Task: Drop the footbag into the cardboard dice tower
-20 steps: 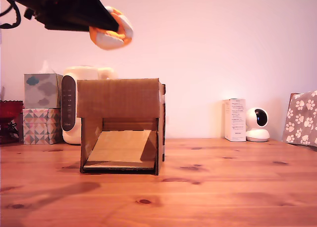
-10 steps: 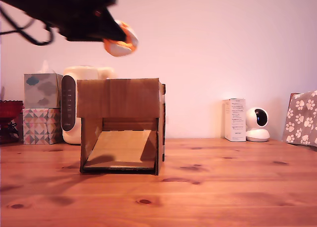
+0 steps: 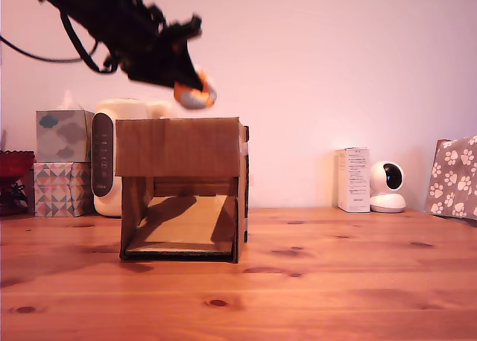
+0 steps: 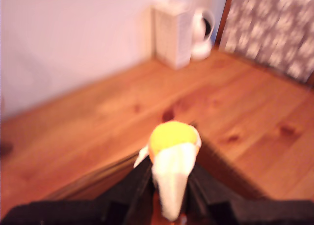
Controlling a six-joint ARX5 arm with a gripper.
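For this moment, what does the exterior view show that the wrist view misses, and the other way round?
Only the exterior view shows the cardboard dice tower's front opening and inner ramp, the stacked tissue boxes and the cream appliance behind it. Only the wrist view shows the footbag's yellow and white panels squeezed between the hand's black fingers. Both show the hand shut on the footbag above the tower, the wooden table, the white carton and the small white camera.

My arm reaches in from the exterior view's upper left, angled downward toward that view's right. My gripper (image 3: 188, 88) is clamped on the footbag (image 3: 195, 95), its black fingers (image 4: 140, 183) pressing both sides in the wrist view.
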